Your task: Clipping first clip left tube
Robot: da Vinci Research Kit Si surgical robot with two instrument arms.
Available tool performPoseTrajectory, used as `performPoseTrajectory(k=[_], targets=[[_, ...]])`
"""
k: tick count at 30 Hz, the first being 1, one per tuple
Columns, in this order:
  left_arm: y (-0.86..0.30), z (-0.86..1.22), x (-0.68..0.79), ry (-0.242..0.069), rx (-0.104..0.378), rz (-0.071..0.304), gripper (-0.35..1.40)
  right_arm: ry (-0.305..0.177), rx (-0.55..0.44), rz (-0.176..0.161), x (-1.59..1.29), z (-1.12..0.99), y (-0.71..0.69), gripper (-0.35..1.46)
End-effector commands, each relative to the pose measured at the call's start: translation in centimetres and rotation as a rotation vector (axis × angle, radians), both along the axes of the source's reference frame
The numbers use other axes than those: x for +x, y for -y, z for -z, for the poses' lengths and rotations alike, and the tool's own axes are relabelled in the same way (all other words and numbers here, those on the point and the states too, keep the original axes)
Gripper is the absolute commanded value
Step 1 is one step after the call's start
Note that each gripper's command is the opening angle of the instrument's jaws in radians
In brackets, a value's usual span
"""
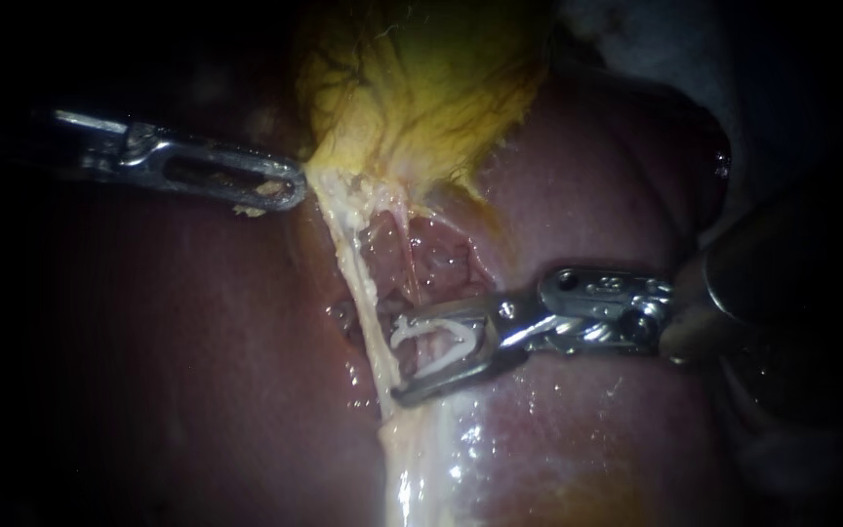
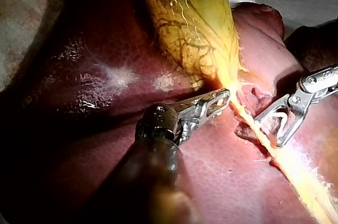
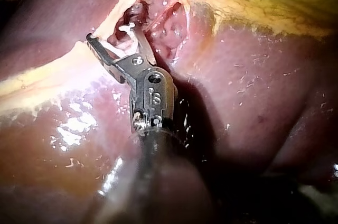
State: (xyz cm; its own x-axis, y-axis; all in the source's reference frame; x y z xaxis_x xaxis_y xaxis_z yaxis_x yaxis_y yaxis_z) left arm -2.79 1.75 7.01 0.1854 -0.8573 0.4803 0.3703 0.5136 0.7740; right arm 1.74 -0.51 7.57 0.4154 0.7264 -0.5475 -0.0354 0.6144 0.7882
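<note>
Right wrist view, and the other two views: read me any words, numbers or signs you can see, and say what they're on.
Right instrument: small stamped marks on its joint, too blurred to read.
Left instrument, clip, gallbladder, liver: no text.

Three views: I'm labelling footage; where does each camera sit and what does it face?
Endoscope: close to the tissue, facing liver and gallbladder; left instrument enters from left, right instrument from right.
Left wrist: on left arm, looking along its shaft toward the gallbladder.
Right wrist: on right arm, looking along its shaft at the clip.
Shared: all show the clip.
</note>
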Motion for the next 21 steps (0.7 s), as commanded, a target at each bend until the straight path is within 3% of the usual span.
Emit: performPoseTrajectory(k=[1,12,16,21], targets=[[0.00,0.00,0.00,0.000,0.000,0.000,-0.35,-0.001,0.000,0.002,0.02,-0.01,0.01,0.56],[0.00,0.00,0.00,0.000,0.000,0.000,-0.35,-0.025,0.009,0.042,0.24,-0.04,0.04,0.57],[0.00,0.00,0.00,0.000,0.000,0.000,-0.35,-0.084,0.038,0.052,0.29,-0.01,0.07,0.57],[0.00,0.00,0.00,0.000,0.000,0.000,-0.35,-0.178,0.085,0.101,0.33,0.03,0.11,0.55]])
